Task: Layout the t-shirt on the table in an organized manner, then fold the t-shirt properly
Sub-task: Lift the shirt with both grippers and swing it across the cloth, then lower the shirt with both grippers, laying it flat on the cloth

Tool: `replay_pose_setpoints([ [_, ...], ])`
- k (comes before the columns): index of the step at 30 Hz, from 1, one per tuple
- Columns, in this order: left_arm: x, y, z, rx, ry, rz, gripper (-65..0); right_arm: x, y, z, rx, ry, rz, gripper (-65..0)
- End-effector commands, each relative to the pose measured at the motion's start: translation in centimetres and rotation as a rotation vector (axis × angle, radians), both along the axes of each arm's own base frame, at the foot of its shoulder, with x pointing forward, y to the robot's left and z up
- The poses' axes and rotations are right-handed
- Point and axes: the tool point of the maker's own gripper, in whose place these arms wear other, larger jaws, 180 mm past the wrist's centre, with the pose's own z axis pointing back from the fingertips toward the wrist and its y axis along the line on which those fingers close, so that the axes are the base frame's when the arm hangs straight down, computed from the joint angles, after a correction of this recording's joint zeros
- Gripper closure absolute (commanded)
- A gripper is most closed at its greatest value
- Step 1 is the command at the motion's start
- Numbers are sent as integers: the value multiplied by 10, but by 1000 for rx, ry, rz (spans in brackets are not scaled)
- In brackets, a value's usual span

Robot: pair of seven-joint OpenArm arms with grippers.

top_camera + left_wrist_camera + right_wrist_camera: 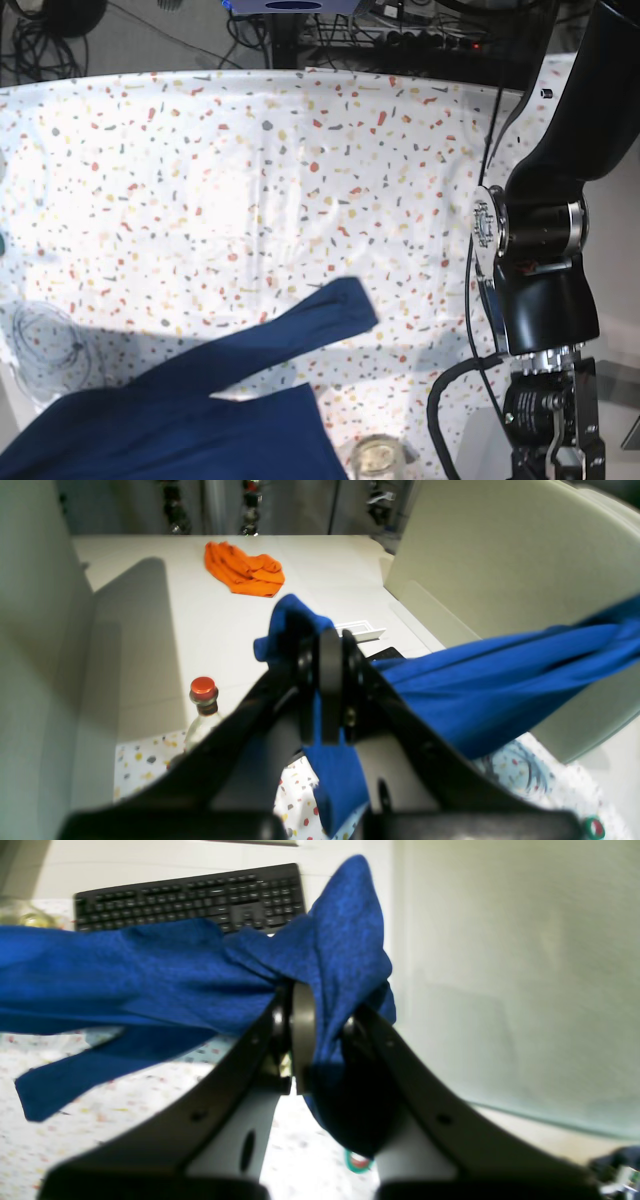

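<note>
Both grippers – left gripper (330,690) and right gripper (320,1040) – are pinching the soft dark blue t-shirt (200,410), held above the white speckled table (200,180). Pull it flat – gently – then lower it near the black keyboard (190,895).

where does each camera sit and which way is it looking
Left wrist: rides behind the left pincer, clamped on the dark blue fabric t-shirt, facing an orange cloth.
Right wrist: behind the right pincer, gripping the same shirt, facing a black keyboard.
Base: overhead, looking down on the speckled white table; one black arm shows.
Shared: all show the shirt.
</note>
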Motion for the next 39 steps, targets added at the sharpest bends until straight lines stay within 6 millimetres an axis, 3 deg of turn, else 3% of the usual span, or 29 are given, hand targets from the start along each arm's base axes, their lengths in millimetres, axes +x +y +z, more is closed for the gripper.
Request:
replay_pose_setpoints([
  [1,-4,9,25,-24,-80,19,0,-3,-2,3,-11,-12,2,0],
  [4,-18,18,-7,5,-44,35,0,-28,1,-47,-29,97,10,0],
  [6,-36,26,-45,41,15,45,0,-58,-1,-91,0,167,-7,0],
  [9,-69,43,-105,99,118,66,0,-104,15,-159,87,240,-23,0],
  [14,-136,59,-187,198,275,65,0,-180,66,-264,190,421,3,0],
  [18,-194,67,-253,240,443,50,0,-220,97,-318,268,494,8,0],
  [22,-237,99,-289,223,564,132,0,-246,102,-346,307,566,-14,0],
  [27,-269,145,-304,197,632,268,0,-274,101,-370,335,645,-42,0],
  [32,-285,152,-312,200,668,286,0,-284,100,-381,356,684,-62,0],
  [34,-289,149,-316,197,681,280,0,-289,101,-383,359,700,-65,-63],
  [39,-301,140,-326,155,712,289,0,-305,110,-388,384,752,-63,-383],
])
